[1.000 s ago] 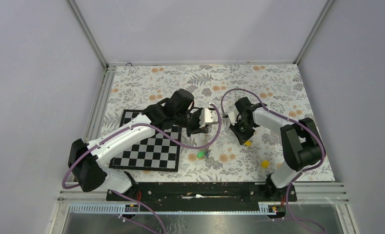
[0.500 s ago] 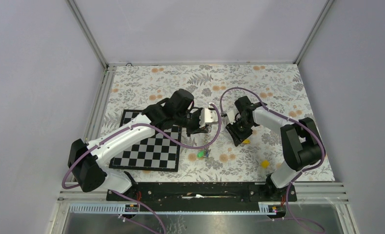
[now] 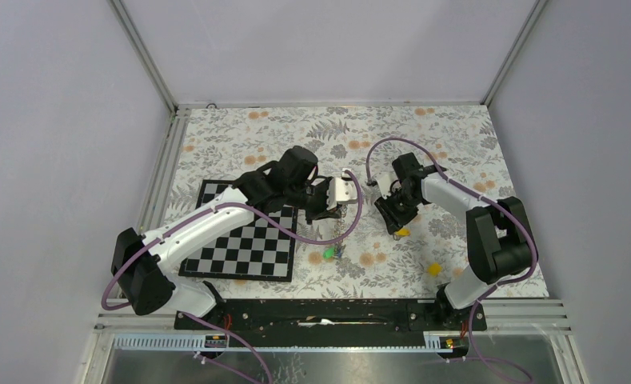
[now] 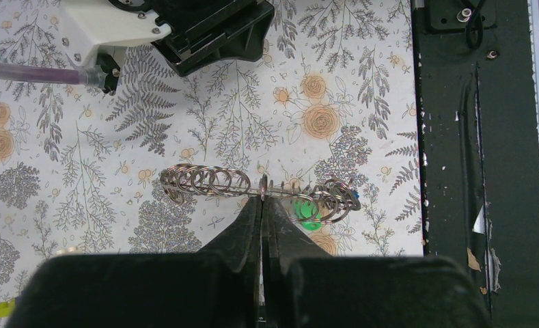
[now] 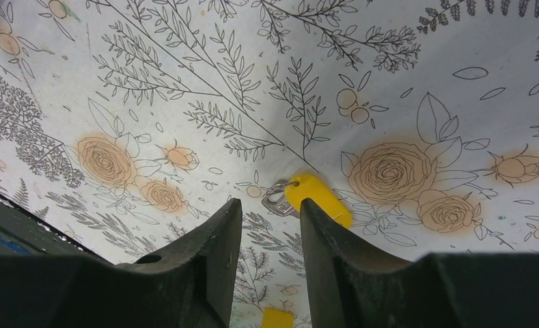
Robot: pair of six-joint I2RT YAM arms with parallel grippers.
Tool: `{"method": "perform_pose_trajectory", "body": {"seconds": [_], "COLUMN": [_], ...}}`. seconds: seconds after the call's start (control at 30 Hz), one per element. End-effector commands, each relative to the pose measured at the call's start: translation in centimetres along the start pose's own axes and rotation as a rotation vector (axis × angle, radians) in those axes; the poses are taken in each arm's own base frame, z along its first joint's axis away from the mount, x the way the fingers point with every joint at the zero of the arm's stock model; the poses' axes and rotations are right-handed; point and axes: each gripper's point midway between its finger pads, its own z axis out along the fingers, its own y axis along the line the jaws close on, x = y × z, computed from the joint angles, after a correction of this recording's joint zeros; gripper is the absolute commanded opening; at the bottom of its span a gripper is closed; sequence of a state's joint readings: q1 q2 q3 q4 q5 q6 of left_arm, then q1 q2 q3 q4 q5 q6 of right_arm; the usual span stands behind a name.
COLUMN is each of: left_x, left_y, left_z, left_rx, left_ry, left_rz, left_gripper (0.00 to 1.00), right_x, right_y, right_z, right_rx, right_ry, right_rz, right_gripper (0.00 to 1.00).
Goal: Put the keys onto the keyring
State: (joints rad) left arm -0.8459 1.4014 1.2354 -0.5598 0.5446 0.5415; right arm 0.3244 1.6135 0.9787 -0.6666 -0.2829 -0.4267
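Note:
My left gripper (image 3: pixel 337 210) (image 4: pixel 262 199) is shut on the keyring (image 4: pixel 253 184), a thin metal loop seen edge-on with several small rings strung along it. It hangs above the table, and it also shows in the top view (image 3: pixel 341 232). A green key (image 4: pixel 307 208) (image 3: pixel 329 253) and a blue key (image 4: pixel 354 199) sit at its lower end. My right gripper (image 3: pixel 392 220) (image 5: pixel 270 205) is open and empty, low over the table. A yellow-headed key (image 5: pixel 318 198) (image 3: pixel 403 233) lies just past its right fingertip. A second yellow piece (image 3: pixel 433 270) (image 5: pixel 278 318) lies nearer the front.
A black-and-white chessboard (image 3: pixel 240 244) lies at the left under the left arm. The black base rail (image 3: pixel 328 312) (image 4: pixel 471 137) runs along the near edge. A metal frame borders the floral table cover (image 3: pixel 456 144).
My right wrist has shifted slightly left and then back right over the yellow key, staying open. The left gripper and keyring have not moved.

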Motion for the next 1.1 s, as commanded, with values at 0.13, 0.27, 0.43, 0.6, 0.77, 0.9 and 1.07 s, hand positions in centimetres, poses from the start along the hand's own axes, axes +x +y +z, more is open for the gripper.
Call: {"method": "perform_pose_trajectory", "body": {"seconds": [0.13,0.27,0.43,0.6,0.77,0.9,1.07], "left_x": [-2.8,-2.9,-2.9,-3.0,-2.6,-2.0,-2.0], "left_y": [0.9,0.9,0.9,1.0,1.1,1.2,1.1], "left_z": [-1.2,-1.3,-1.3,-1.3,-1.3,-1.2,-1.0], "left_rx": [-0.043,-0.045,-0.045,-0.045,-0.051,-0.047,-0.029], "left_ry": [-0.078,-0.081,-0.081,-0.082,-0.07,-0.041,-0.034], "left_rz": [0.06,0.06,0.061,0.064,0.085,0.098,0.11], "left_gripper": [0.0,0.0,0.0,0.0,0.0,0.0,0.0], "right_x": [-0.6,-0.5,-0.1,0.1,-0.8,-1.4,-1.2], "right_y": [-0.4,-0.6,-0.4,-0.3,-0.4,-0.6,-0.7], "right_z": [0.1,0.2,-0.5,-0.6,-0.5,-0.3,0.0], "right_rx": [0.0,-0.007,-0.057,-0.102,-0.139,-0.165,-0.209], "right_ry": [-0.03,-0.02,0.0,0.001,-0.012,-0.002,0.037], "right_rz": [-0.091,-0.152,-0.32,-0.479,-0.588,-0.623,-0.654], "right_gripper": [0.45,0.45,0.45,0.46,0.47,0.47,0.5]}}
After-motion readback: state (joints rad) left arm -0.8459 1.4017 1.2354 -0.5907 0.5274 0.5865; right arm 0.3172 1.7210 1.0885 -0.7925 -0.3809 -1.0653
